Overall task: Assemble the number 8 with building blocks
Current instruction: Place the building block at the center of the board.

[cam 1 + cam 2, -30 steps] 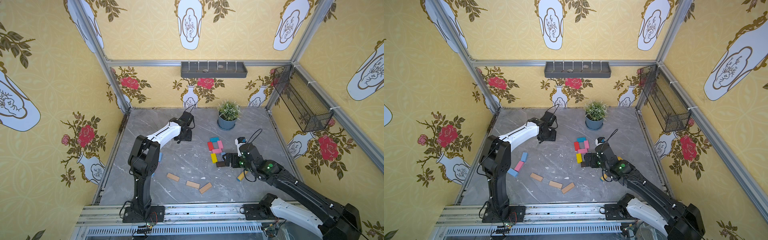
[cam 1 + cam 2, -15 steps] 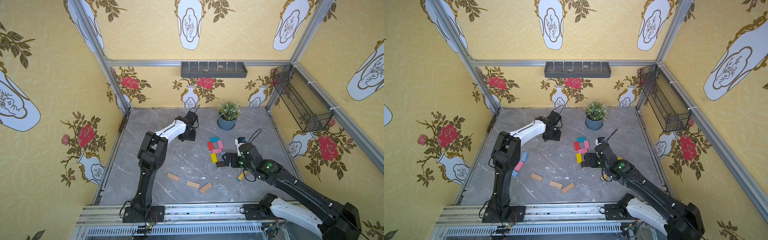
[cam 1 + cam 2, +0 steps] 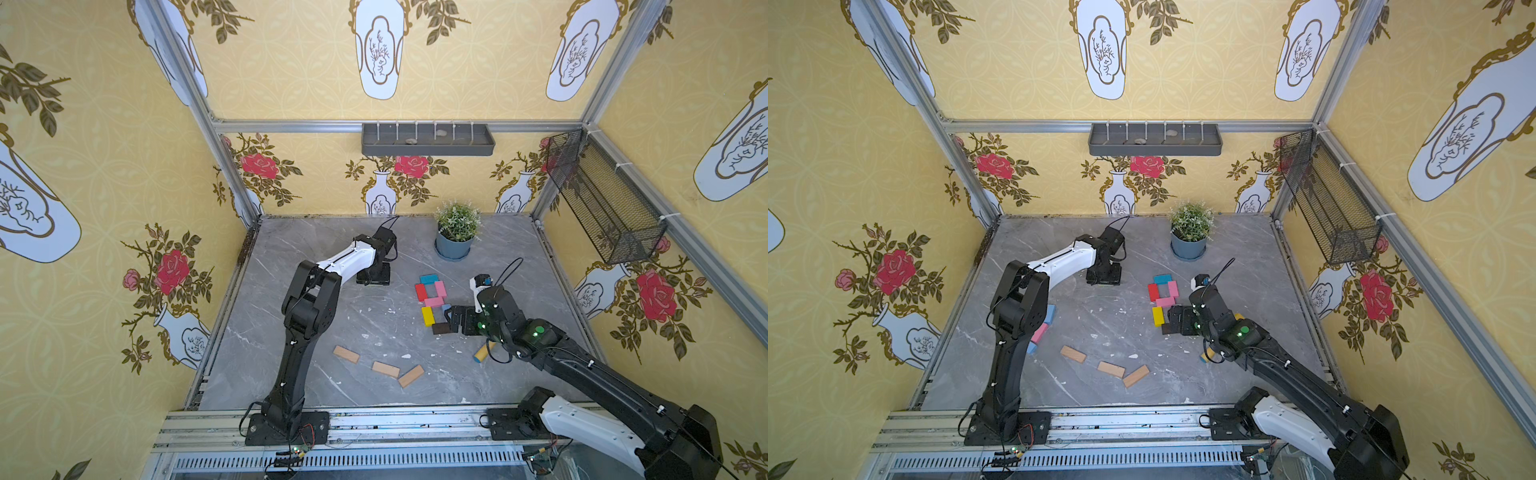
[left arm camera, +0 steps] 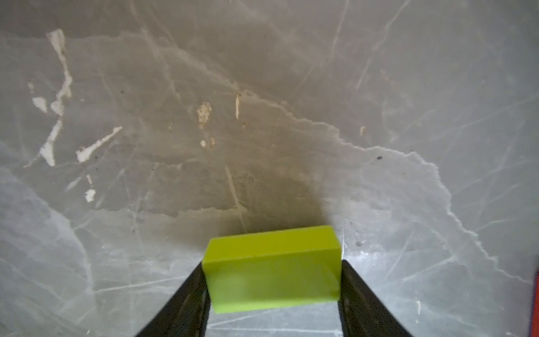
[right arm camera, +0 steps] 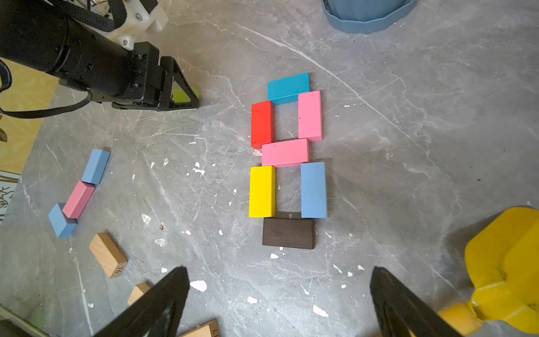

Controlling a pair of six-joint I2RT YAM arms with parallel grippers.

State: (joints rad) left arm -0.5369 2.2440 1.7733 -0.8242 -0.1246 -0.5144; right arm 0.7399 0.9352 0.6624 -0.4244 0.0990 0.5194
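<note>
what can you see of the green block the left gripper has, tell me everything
The green block is a plain yellow-green rectangular brick, smooth and painted-looking, with no markings visible. The left gripper clamps it between its black fingers, one on each of two opposite faces. It hangs low over the grey marble table, casting a shadow; whether it touches is unclear. It is apart from the number 8.

Tan block (image 5: 204,331), mostly off-frame.
</note>
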